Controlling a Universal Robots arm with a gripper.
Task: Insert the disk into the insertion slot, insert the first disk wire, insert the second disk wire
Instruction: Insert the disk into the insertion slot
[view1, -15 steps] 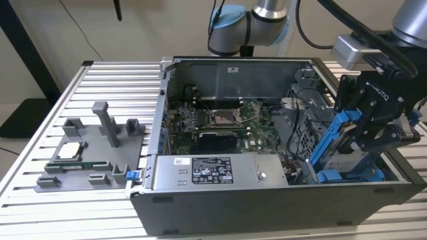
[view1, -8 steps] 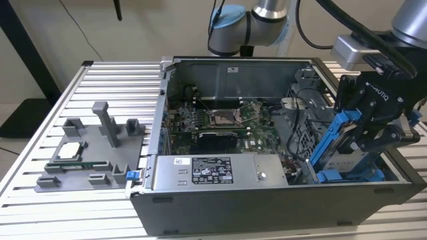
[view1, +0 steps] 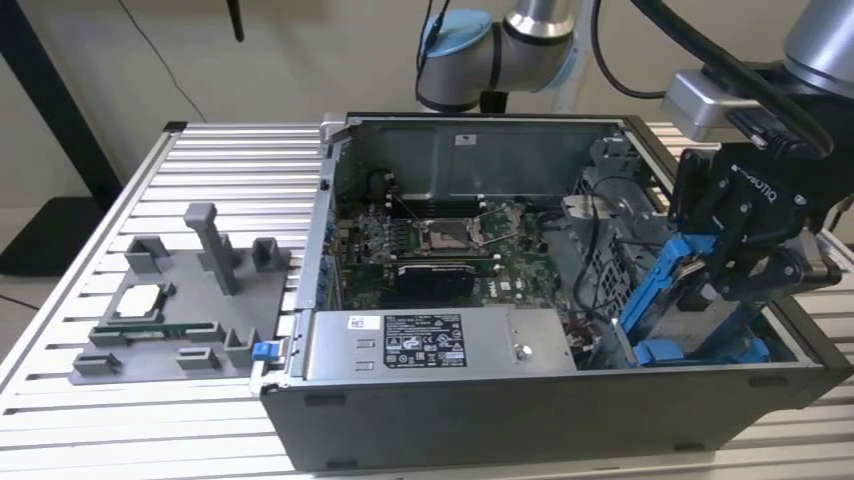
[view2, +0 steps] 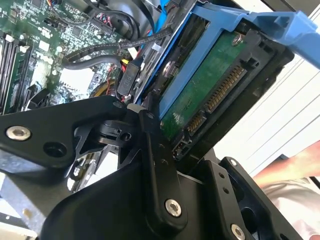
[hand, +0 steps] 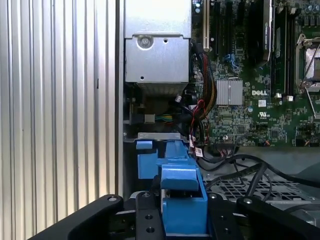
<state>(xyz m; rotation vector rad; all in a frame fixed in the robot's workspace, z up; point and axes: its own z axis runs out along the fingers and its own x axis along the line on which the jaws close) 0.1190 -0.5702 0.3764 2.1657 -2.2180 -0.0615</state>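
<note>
Pinching the disk (view2: 200, 90), the jaws hang inside the case (view1: 534, 425) — black cables (view2: 95, 56) just beside.

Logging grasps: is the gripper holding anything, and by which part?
Yes: the gripper clamps the disk by its blue carrier frame, near the connector end.

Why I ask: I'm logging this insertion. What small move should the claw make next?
Probably ease the disk a little deeper into the case. The claw is shut on it, and in the exterior view its blue carrier stands slanted, partway inside the case, so it looks not yet seated.
</note>
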